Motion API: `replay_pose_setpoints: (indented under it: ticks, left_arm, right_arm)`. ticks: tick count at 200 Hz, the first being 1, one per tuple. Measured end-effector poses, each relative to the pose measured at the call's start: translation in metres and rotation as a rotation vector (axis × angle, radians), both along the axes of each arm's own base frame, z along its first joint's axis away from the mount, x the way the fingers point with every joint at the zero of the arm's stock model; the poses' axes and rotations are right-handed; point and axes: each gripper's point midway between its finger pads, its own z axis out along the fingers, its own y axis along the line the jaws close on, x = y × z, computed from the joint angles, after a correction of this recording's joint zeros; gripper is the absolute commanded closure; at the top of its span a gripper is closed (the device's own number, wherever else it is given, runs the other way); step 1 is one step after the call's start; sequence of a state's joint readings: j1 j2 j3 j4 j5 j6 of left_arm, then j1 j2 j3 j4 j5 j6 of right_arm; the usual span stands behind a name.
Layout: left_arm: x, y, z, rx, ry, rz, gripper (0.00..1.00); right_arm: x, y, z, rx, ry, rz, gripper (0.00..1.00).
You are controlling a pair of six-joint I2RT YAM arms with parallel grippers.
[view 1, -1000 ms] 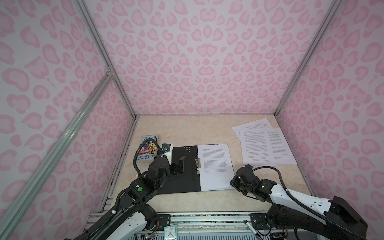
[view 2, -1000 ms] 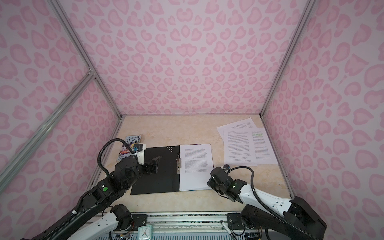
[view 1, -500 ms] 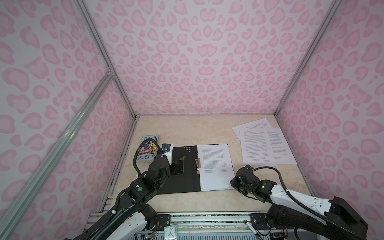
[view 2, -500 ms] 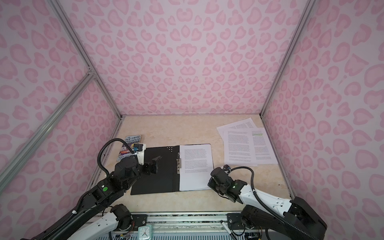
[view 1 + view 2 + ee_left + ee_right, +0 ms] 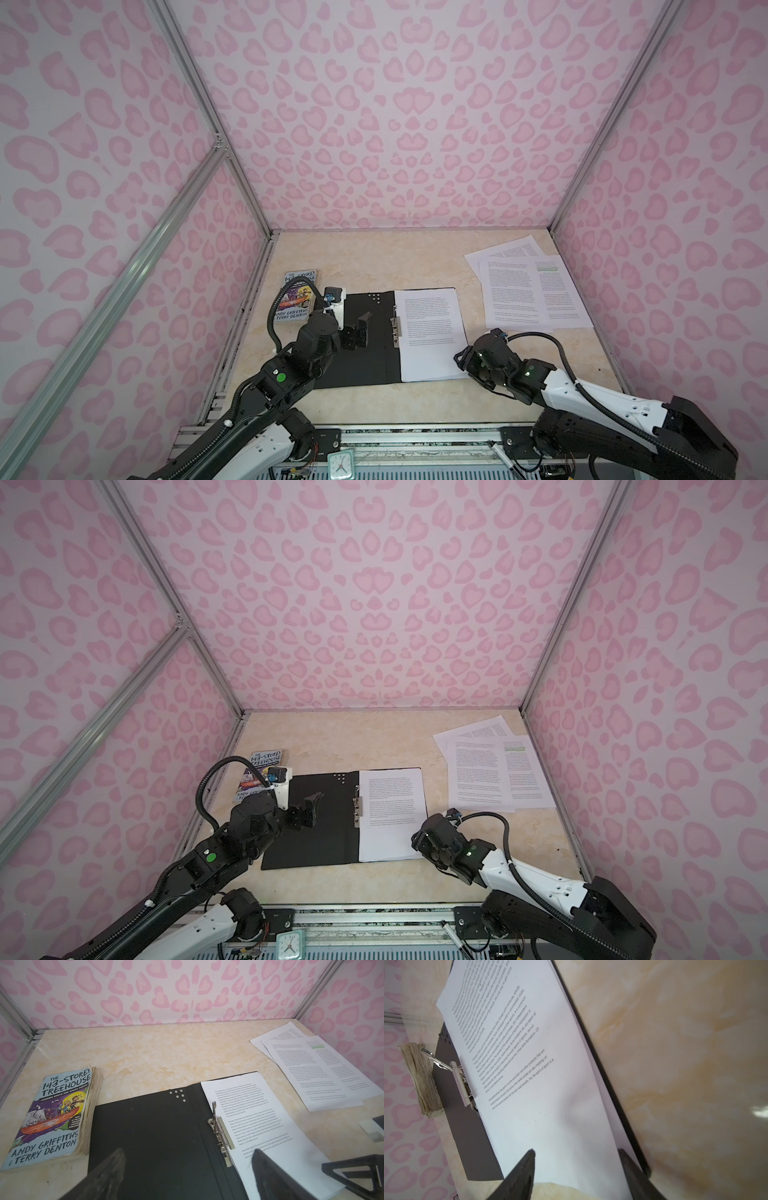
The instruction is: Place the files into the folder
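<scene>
Low right in a top view, the right gripper (image 5: 459, 358) stands with jaws parted over the near right corner of the sheet (image 5: 428, 332) lying in the open folder (image 5: 361, 365), pinching nothing; the wrist hides its fingertips. The left gripper (image 5: 360, 328) hangs wide open and empty over the folder's bare half. Farther right, the other files (image 5: 528, 291) overlap, the lower ones mostly covered. At far left, a cable crosses the book (image 5: 297, 299).

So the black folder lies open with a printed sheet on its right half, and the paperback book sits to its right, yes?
No. The book lies to the left of the folder, as both top views show. The folder is open, with a sheet on its right half.
</scene>
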State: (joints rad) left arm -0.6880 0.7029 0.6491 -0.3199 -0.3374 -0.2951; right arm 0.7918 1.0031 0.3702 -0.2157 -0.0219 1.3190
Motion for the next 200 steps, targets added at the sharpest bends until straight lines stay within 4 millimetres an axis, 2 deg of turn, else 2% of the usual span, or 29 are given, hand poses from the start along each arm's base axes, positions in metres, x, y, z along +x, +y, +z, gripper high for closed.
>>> replay_pose_setpoints:
  ticks: [21, 43, 73, 89, 113, 144, 179, 200]
  left_arm:
    - [0.0, 0.0, 0.0, 0.0, 0.0, 0.0, 0.04]
    - [0.0, 0.0, 0.0, 0.0, 0.0, 0.0, 0.04]
    - [0.0, 0.0, -0.001, 0.001, 0.002, 0.0, 0.04]
    - [0.001, 0.0, -0.002, 0.005, 0.006, 0.0, 0.04]
    - [0.001, 0.0, -0.002, 0.007, 0.008, 0.001, 0.04]
    - [0.001, -0.001, -0.004, 0.012, 0.014, 0.001, 0.04]
    - [0.002, -0.001, -0.006, 0.018, 0.023, 0.001, 0.04]
    - [0.002, -0.001, -0.007, 0.02, 0.024, 0.001, 0.04]
  right_arm:
    - [0.004, -0.002, 0.011, -0.006, -0.029, -0.006, 0.26]
    - [0.011, -0.01, 0.022, -0.033, -0.059, -0.024, 0.02]
    - [0.027, -0.027, 0.045, -0.064, -0.114, -0.062, 0.02]
    - [0.03, -0.034, 0.05, -0.077, -0.132, -0.072, 0.02]
    - [0.028, -0.042, 0.043, -0.101, -0.116, -0.067, 0.02]
    - [0.027, -0.057, 0.012, -0.112, -0.022, -0.086, 0.02]
    - [0.033, -0.045, 0.01, -0.106, -0.016, -0.009, 0.02]
    - [0.035, -0.041, 0.002, -0.111, 0.001, 0.018, 0.02]
